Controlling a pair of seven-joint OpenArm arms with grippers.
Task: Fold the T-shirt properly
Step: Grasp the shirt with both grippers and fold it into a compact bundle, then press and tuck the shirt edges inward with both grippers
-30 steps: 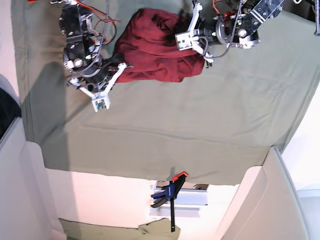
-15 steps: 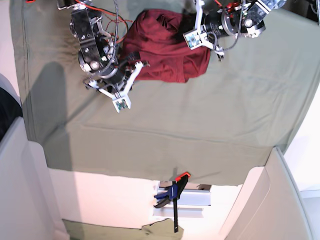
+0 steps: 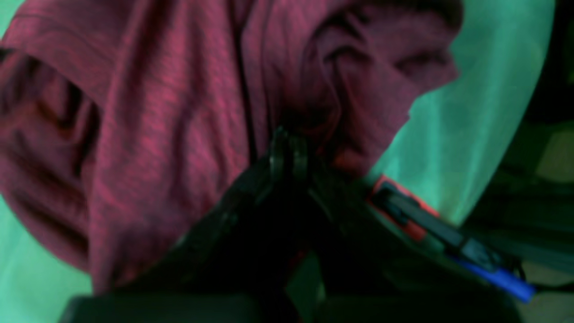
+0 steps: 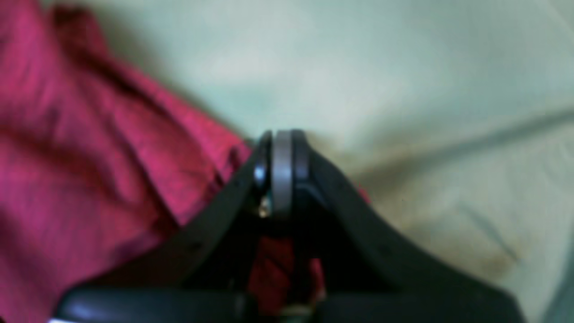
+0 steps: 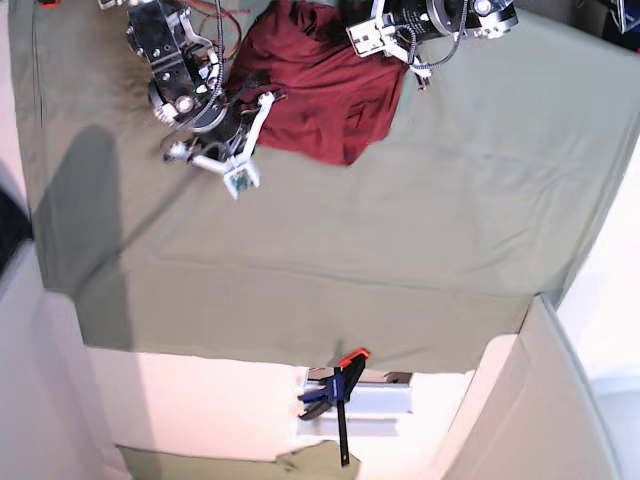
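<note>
Base view: the olive cloth (image 5: 400,230) covers the tabletop, and the T-shirt (image 5: 320,90) lies bunched on it between the two hands. The left hand (image 3: 287,148) is pinched tight on a fold of shirt. The right hand (image 4: 280,152) is closed at the shirt's edge; a grip there cannot be told. A clamp (image 5: 340,390) sits well apart from both.
</note>
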